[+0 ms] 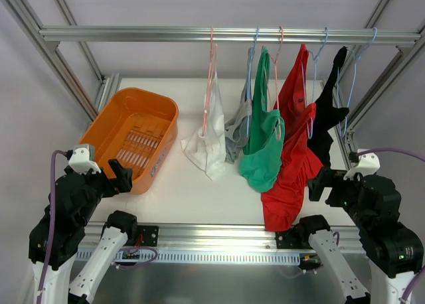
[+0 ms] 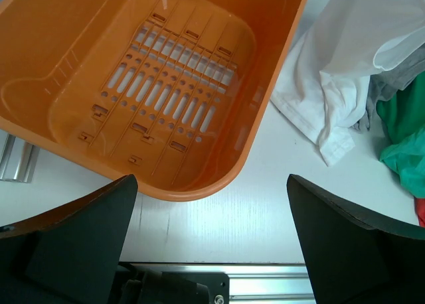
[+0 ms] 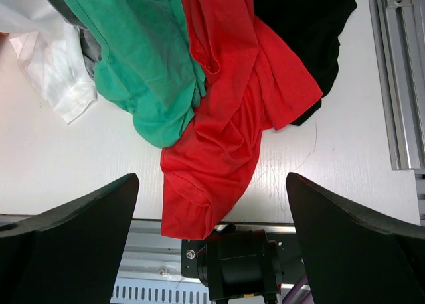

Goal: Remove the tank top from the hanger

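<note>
Several tank tops hang on thin wire hangers from a metal rail [image 1: 166,33]: white [image 1: 207,145], grey [image 1: 237,128], green [image 1: 262,145], red [image 1: 292,164] and black [image 1: 325,118]. Their hems rest on the white table. My left gripper [image 1: 116,174] is open and empty at the near left, above the basket's near edge [image 2: 212,237]. My right gripper [image 1: 319,184] is open and empty at the near right, just right of the red top's hem [image 3: 212,237]. The right wrist view shows the green [image 3: 146,65], red [image 3: 226,118] and black [image 3: 299,25] tops below it.
An empty orange basket [image 1: 109,121] stands at the left of the table, its rim [image 2: 199,188] under my left gripper. Frame posts rise on both sides. A rail [image 3: 398,85] runs along the table's right edge.
</note>
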### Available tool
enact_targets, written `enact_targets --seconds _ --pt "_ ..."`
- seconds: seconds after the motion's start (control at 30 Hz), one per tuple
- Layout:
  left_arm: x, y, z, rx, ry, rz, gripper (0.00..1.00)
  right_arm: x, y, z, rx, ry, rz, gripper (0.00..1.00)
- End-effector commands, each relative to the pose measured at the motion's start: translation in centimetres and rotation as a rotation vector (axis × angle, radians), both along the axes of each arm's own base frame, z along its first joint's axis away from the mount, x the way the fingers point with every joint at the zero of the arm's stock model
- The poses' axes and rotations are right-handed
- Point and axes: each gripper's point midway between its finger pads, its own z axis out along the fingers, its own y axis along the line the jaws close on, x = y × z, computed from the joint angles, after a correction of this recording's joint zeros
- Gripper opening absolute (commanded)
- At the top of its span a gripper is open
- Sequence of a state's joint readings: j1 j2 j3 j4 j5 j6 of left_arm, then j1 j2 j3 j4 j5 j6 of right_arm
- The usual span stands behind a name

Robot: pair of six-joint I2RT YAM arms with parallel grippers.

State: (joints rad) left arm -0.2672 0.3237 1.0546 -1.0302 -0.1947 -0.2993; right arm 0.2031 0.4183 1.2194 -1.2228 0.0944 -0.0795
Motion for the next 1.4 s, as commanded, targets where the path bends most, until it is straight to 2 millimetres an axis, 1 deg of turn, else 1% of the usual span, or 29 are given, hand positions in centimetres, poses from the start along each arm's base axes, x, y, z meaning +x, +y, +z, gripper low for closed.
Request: enact_targets --seconds 0.0,0.2,0.23,0.3,0.33,0.37,0.43,0.47,0.5,0.6,0.63,0.67,0.7,0.73,0.77,0.8,0.83,0.87,0.9,0.97,1.0,1.03,1.07,1.1,1.13,1.2,1.23,1.3,1.37 --pt "0.1 0.5 0.3 -0.003 -0.017 0.034 0.99 0.7 -0.3 1.2 -0.005 -0.035 -0.019 0.99" --pt "0.1 0.9 0.3 -0.006 -0.023 0.062 0.99 1.1 1.4 2.9 0.070 -0.095 0.042 0.99" --pt "0.1 1.0 0.3 -0.014 -0.022 0.078 0.99 1.0 3.2 4.3 0.126 -0.130 0.130 0.99" --pt "0.3 1.3 0.4 -0.014 -0.020 0.097 0.99 1.2 5.3 6.4 0.199 -0.157 0.222 1.00" --pt "0.3 1.3 0.5 -0.024 -0.022 0.103 0.99 0.9 7.1 9.0 0.272 -0.214 0.309 0.99" --pt "0.4 1.3 0.4 -0.025 -0.015 0.111 0.99 1.6 8.2 10.3 0.323 -0.208 0.344 1.00" --pt "0.5 1.2 0.6 -0.034 -0.014 0.110 0.99 1.2 10.9 14.6 0.437 -0.268 0.488 0.99" --pt "0.5 1.1 0.6 -0.038 -0.014 0.108 0.99 2.8 12.0 15.2 0.468 -0.230 0.518 1.00" --pt "0.5 1.0 0.7 -0.043 -0.013 0.105 0.99 3.3 12.8 16.8 0.496 -0.254 0.564 0.99" --pt "0.6 1.0 0.5 -0.051 -0.011 0.111 0.99 6.9 13.7 18.9 0.536 -0.236 0.538 0.99" --pt "0.7 1.0 0.3 -0.049 -0.008 0.112 0.99 7.3 14.6 19.1 0.545 -0.222 0.561 0.98" --pt "0.7 1.0 0.1 -0.046 -0.001 0.115 0.99 7.4 15.0 20.3 0.539 -0.247 0.576 0.98" --pt "0.8 1.1 -0.4 -0.040 0.011 0.120 0.99 9.7 15.5 19.9 0.507 -0.225 0.526 0.97" --pt "0.9 1.2 -0.6 -0.041 0.017 0.131 0.99 9.2 17.3 20.0 0.487 -0.207 0.582 0.96" --pt "1.0 1.3 -0.7 -0.039 0.019 0.139 0.99 9.8 18.0 20.1 0.444 -0.212 0.583 0.96" --pt "1.1 1.3 -0.7 -0.039 0.023 0.145 0.99 12.0 18.8 20.4 0.395 -0.218 0.526 0.95" --pt "1.2 1.5 -0.8 -0.043 0.023 0.160 0.99 11.7 20.4 21.5 0.382 -0.240 0.561 0.94" --pt "1.2 1.4 -0.8 -0.046 0.026 0.161 0.99 12.7 21.5 20.5 0.359 -0.214 0.547 0.93" --pt "1.3 1.3 -0.8 -0.053 0.026 0.159 0.98 14.7 23.2 20.2 0.325 -0.226 0.496 0.92" --pt "1.3 1.1 -0.8 -0.060 0.023 0.149 0.99 16.3 25.2 19.8 0.283 -0.233 0.469 0.87" --pt "1.3 1.1 -0.8 -0.061 0.022 0.146 0.99 16.5 26.0 21.3 0.279 -0.271 0.463 0.86" --pt "1.1 1.1 -0.7 -0.061 0.017 0.145 0.99 18.1 28.3 19.6 0.236 -0.239 0.461 0.83" --pt "1.1 1.0 -0.7 -0.064 0.015 0.138 0.99 18.8 29.1 19.4 0.211 -0.241 0.444 0.81" --pt "1.1 0.9 -0.8 -0.061 0.019 0.132 0.99 19.5 28.8 20.4 0.178 -0.284 0.381 0.80" --pt "1.1 0.9 -0.7 -0.060 0.016 0.128 0.99 20.9 30.2 18.6 0.134 -0.262 0.355 0.77" --pt "1.2 0.8 -0.9 -0.053 0.031 0.122 0.99 22.4 30.2 17.8 0.092 -0.269 0.276 0.71" --pt "1.3 0.6 -0.9 -0.052 0.037 0.113 0.99 23.2 30.9 16.5 0.067 -0.255 0.259 0.69" --pt "1.4 0.1 -1.1 -0.050 0.050 0.082 0.99 24.1 31.4 15.5 0.040 -0.251 0.230 0.65" --pt "1.4 0.0 -1.2 -0.048 0.058 0.072 0.99 25.0 32.1 14.1 0.016 -0.236 0.209 0.55"
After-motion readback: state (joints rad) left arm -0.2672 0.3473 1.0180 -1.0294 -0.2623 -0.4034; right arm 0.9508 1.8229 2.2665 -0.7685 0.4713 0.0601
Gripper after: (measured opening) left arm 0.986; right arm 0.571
